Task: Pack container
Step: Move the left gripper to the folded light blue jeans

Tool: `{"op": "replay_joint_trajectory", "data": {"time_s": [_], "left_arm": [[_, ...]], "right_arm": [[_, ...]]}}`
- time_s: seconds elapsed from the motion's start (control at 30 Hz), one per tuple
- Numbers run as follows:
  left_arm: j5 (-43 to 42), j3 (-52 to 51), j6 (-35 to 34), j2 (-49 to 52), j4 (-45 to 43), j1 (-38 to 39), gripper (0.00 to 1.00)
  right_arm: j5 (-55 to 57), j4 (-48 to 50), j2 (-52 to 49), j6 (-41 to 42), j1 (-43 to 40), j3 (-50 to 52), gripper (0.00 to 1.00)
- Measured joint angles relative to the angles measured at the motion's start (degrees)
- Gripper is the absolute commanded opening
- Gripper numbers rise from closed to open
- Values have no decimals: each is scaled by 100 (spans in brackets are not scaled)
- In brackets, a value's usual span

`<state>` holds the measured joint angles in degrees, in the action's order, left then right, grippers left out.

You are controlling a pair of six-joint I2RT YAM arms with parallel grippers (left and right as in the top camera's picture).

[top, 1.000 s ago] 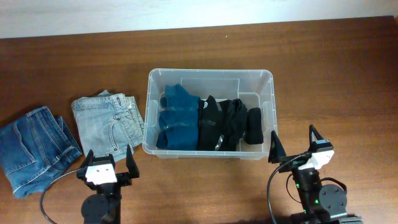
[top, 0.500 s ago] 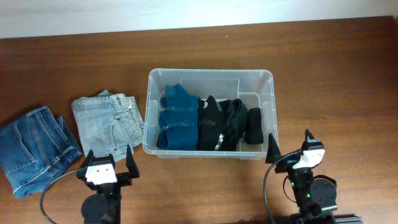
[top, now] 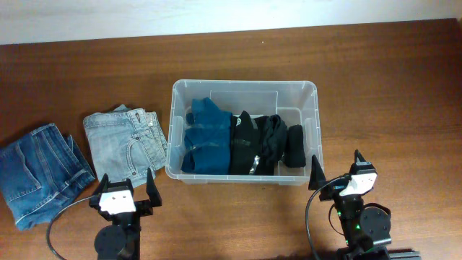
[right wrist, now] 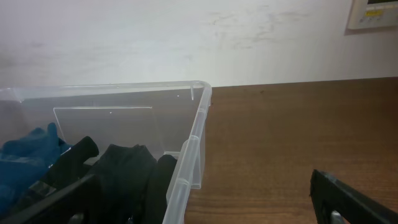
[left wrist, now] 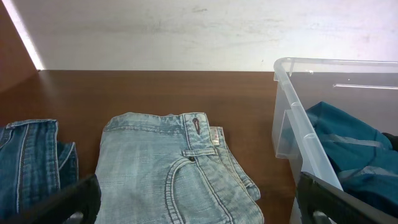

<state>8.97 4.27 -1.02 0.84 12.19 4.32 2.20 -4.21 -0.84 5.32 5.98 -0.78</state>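
The container (top: 244, 83), a clear plastic bin, stands mid-table holding a folded teal garment (top: 206, 137) and black garments (top: 263, 144) side by side. Light-blue jeans (top: 126, 141) lie folded just left of it, and dark-blue jeans (top: 36, 170) lie further left. My left gripper (top: 126, 178) stands open near the front edge, just in front of the light jeans (left wrist: 161, 162), with nothing between its fingers. My right gripper (top: 336, 160) is open and holds nothing, off the container's near right corner; its view looks along the bin's right wall (right wrist: 196, 137) past the black garments (right wrist: 124, 174).
Brown wooden table (top: 390, 87) with a pale wall behind its far edge. A black cable (top: 61, 217) loops at the left arm's base. A white wall panel (right wrist: 373, 14) shows at the top right of the right wrist view.
The right arm has shifted slightly toward the front edge and a little left, then held still. The left arm and the clothes have not moved.
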Motion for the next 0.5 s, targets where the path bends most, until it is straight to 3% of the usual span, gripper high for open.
{"op": "replay_joint_trajectory", "data": {"time_s": [0.3, 0.5], "left_arm": [[-98, 0, 0, 0, -31, 0, 100], [-367, -4, 0, 0, -1047, 0, 99]], "right_arm": [[0, 0, 0, -2, 0, 0, 99], [2, 0, 0, -2, 0, 0, 99]]}}
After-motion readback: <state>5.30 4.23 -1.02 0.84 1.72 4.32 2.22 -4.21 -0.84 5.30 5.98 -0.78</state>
